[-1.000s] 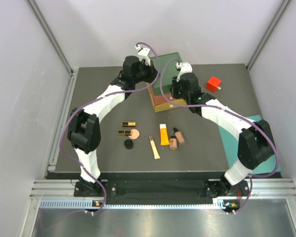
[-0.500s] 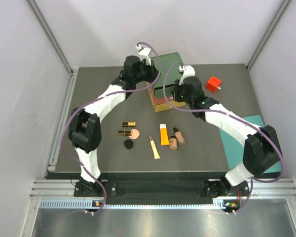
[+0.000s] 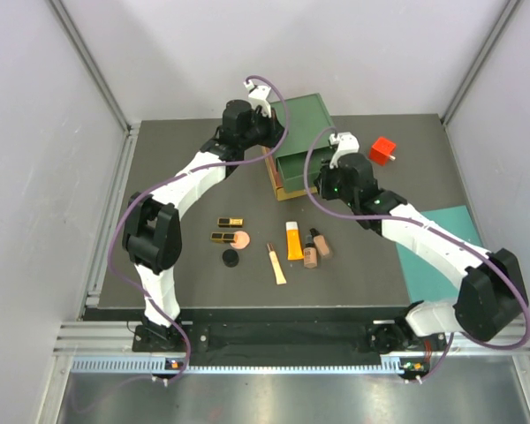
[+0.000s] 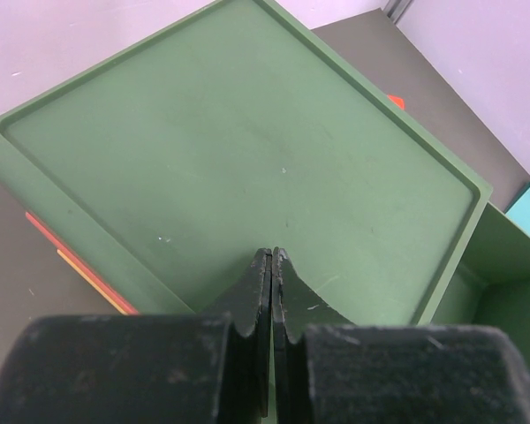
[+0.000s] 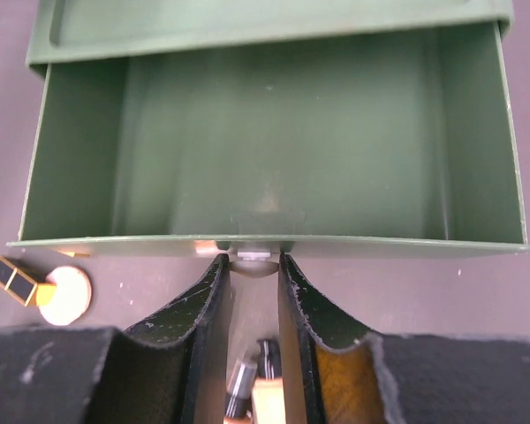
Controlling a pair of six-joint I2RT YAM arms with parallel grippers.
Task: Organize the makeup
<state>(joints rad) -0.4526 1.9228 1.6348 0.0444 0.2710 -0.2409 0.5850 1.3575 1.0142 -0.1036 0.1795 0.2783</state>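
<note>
Right end effector (image 5: 251,261): jaws pinch the small knob (image 5: 253,255) on the front lip of the green drawer (image 5: 265,168). The drawer stands open and empty just ahead of the fingers, with its long side running across them.

Left end effector (image 4: 272,258): fingers pressed together with nothing between them, the tip down on the lid of the drawer box (image 4: 247,150).

Makeup: all of it is out on the surface (image 3: 177,177), none in the drawer.
- From the right end effector the set lies behind and below, on the side away from the drawer.
- Nearest are the two tan bottles (image 3: 310,256) and the yellow-orange tube (image 3: 293,240), just behind the fingers.
- The slim peach tube (image 3: 276,263) lies a little further back.
- The round peach compact (image 3: 241,238), black disc (image 3: 230,258) and two gold-black cases (image 3: 230,222) lie behind and off to its left.
- The yellow-orange tube's long axis runs roughly fore-aft, in line with the fingers; the slim tube lies slightly skewed from that.

Judgement: the right arm is the nearer one. It would have to let go of the knob, back away and drop down, and the set is well behind the left end effector.
</note>
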